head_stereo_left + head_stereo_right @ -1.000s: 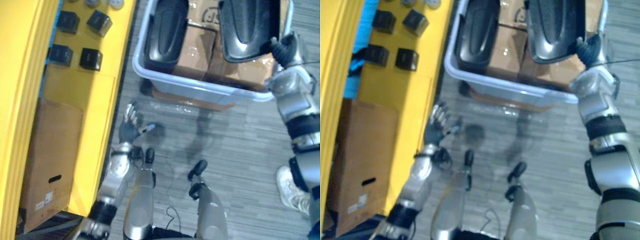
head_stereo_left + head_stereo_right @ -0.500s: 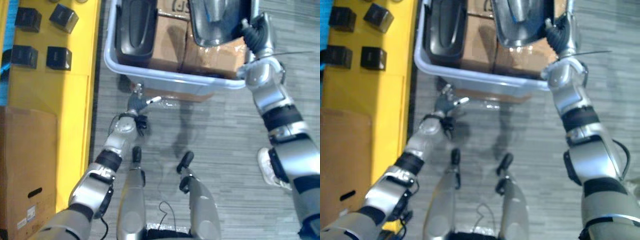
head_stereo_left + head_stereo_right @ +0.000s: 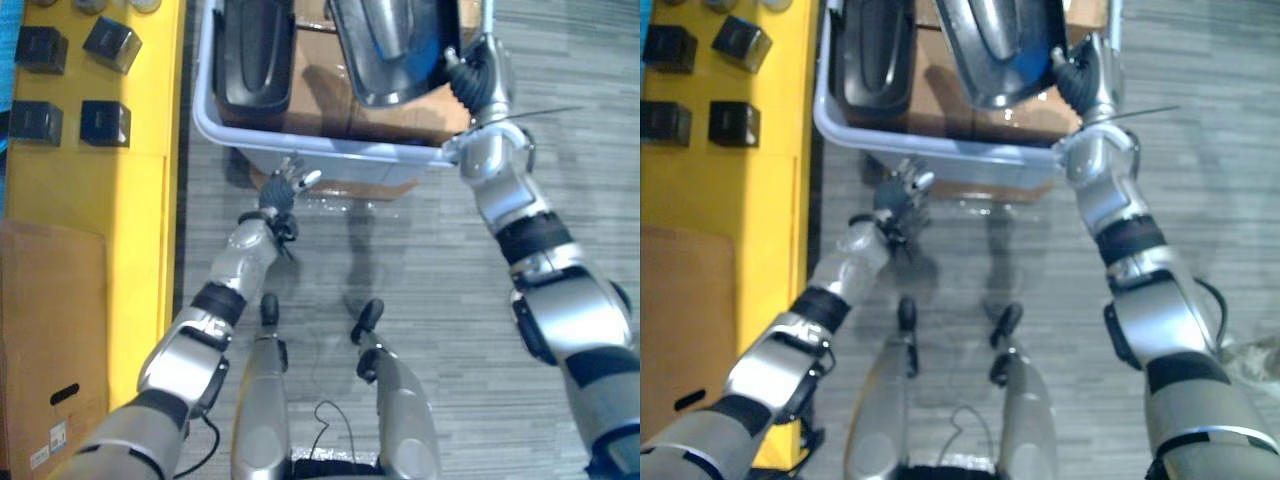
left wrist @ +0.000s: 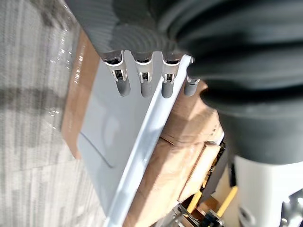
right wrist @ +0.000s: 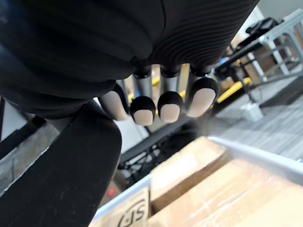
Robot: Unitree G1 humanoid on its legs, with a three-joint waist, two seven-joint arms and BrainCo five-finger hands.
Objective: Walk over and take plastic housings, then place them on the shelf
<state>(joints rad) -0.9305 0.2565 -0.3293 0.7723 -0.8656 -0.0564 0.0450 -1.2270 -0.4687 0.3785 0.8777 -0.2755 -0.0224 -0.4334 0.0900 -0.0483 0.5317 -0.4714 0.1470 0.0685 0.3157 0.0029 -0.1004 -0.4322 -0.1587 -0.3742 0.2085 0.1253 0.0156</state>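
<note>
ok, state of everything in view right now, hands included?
left hand: open, fingers straight, at the bin's outer wall, holding nothing.
right hand: fingers curled on the right housing's edge.
right housing: tilted in the bin, gripped.
left housing: lying on the boxes, untouched.
bin: open-topped, loaded.
cardboard boxes: closed, taped.

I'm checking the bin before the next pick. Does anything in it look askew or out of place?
The right housing sits tilted in the bin, unlike the left housing lying flat on cardboard boxes. The right hand curls round its edge, so it looks mid-lift, not misplaced. The left hand hangs open by the bin's front wall.
</note>
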